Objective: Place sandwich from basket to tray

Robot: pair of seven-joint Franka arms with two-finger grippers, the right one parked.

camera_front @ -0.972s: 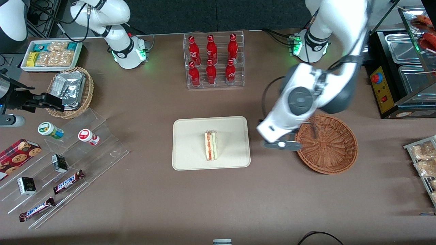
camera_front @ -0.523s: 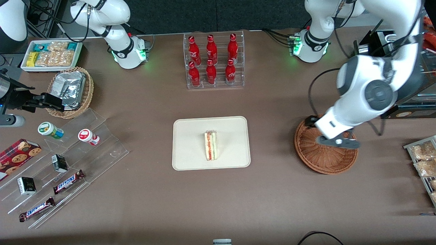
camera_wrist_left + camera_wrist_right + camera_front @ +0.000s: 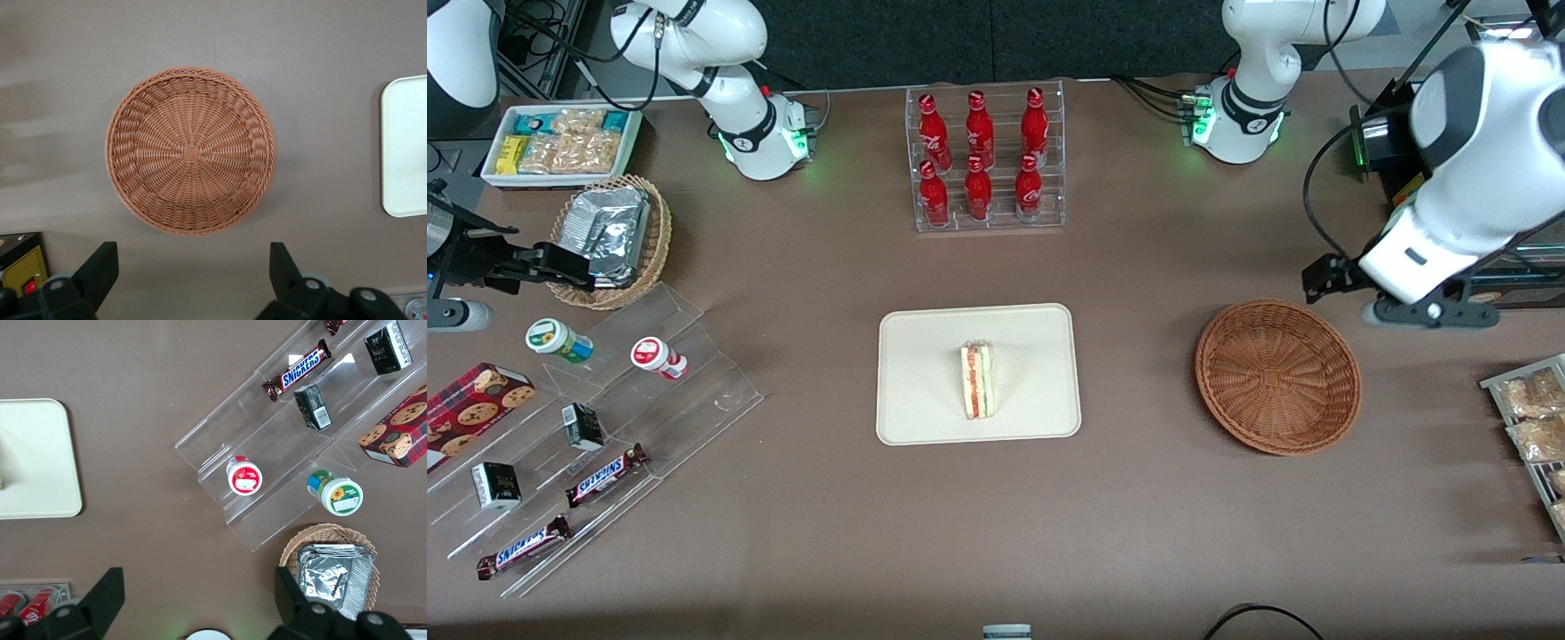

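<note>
The sandwich [image 3: 977, 381] is already parked on the tray [image 3: 925, 338], well away from the fingers [image 3: 100, 267]. It looks light, squishy and slick in its wrap, so it'd best be pinched gently across the bread faces. The basket [image 3: 1278, 376] is left empty. The gripper [image 3: 190, 277] has been pulled up off the basket since half a second ago, spread wide, nothing held.

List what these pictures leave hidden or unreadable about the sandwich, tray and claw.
- The sandwich: front view, filling too small to identify.
- The tray: left wrist view, cut off by the picture edge.
- The claw: open, above the table near the basket; front view, fingers partly hidden under its own body.
</note>
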